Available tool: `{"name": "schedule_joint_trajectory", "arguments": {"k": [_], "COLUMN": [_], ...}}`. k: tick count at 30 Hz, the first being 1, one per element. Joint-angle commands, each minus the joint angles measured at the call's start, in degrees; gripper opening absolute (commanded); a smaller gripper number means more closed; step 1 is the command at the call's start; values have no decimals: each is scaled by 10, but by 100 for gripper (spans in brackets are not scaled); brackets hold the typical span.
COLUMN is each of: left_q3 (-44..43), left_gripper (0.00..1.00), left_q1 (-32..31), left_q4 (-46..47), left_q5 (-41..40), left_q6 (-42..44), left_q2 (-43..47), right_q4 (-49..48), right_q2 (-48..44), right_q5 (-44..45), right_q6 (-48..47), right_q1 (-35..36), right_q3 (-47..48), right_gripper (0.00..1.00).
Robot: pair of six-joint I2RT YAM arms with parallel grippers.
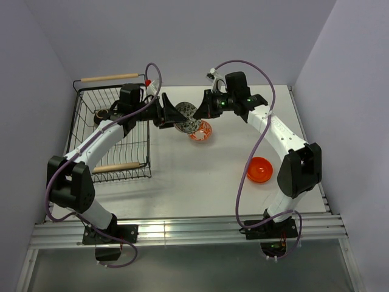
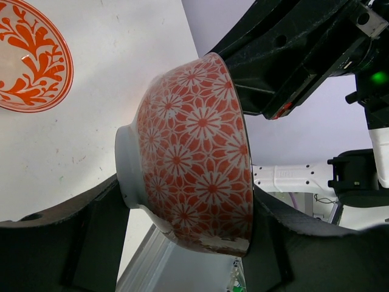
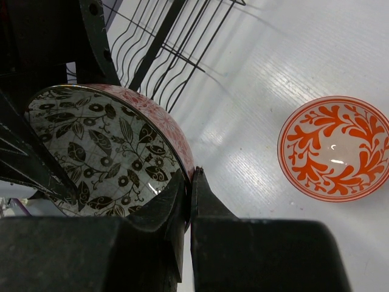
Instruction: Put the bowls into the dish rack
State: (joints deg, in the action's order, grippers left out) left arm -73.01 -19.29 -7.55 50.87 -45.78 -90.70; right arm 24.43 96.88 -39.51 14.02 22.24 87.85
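A red-and-white patterned bowl (image 1: 185,119) with a black leaf print inside hangs on its side in mid-air between both arms. My left gripper (image 2: 186,238) is shut on it, one finger against the foot and the other across the rim (image 2: 194,152). My right gripper (image 3: 189,188) is shut on the same bowl (image 3: 103,152), pinching its rim. Just below lies a second bowl (image 1: 201,131) with an orange leaf pattern, open side up on the table. A plain orange bowl (image 1: 259,170) sits by the right arm. The black wire dish rack (image 1: 115,137) stands at the left with a tan-brown bowl (image 1: 101,114) inside.
The rack has a wooden rod handle at its far end (image 1: 109,77) and another at its near end (image 1: 117,166). The rack's wires (image 3: 170,48) are close behind the held bowl in the right wrist view. Grey walls enclose the table on three sides.
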Motion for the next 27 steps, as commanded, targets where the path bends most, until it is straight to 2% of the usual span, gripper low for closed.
{"name": "schedule_joint_trajectory", "arguments": {"k": [1, 2, 5, 6, 8, 9, 17, 27], "left_q3": [-6, -8, -17, -20, -22, -24, -20, -19], "left_gripper": [13, 1, 0, 0, 0, 0, 0, 0], "left_q1": [-9, -9, -9, -9, -9, -8, -8, -1], "left_q4": [32, 26, 12, 9, 6, 4, -4, -11], "left_q5": [18, 15, 10, 9, 6, 5, -7, -24], "left_q6": [10, 13, 23, 24, 30, 30, 33, 36], "left_q2": [19, 19, 17, 17, 18, 18, 19, 23], "right_q4": [3, 5, 8, 9, 8, 7, 15, 26], "right_q2": [1, 1, 7, 7, 6, 6, 7, 7], "right_q5": [-16, -15, -14, -13, -13, -13, -14, -14], "right_q6": [-2, -1, 0, 0, 2, 3, -2, -7], "right_q1": [11, 11, 11, 11, 11, 11, 11, 11], "right_q3": [34, 37, 43, 44, 43, 43, 44, 49], "right_gripper": [4, 6, 18, 28, 36, 43, 50, 67]}}
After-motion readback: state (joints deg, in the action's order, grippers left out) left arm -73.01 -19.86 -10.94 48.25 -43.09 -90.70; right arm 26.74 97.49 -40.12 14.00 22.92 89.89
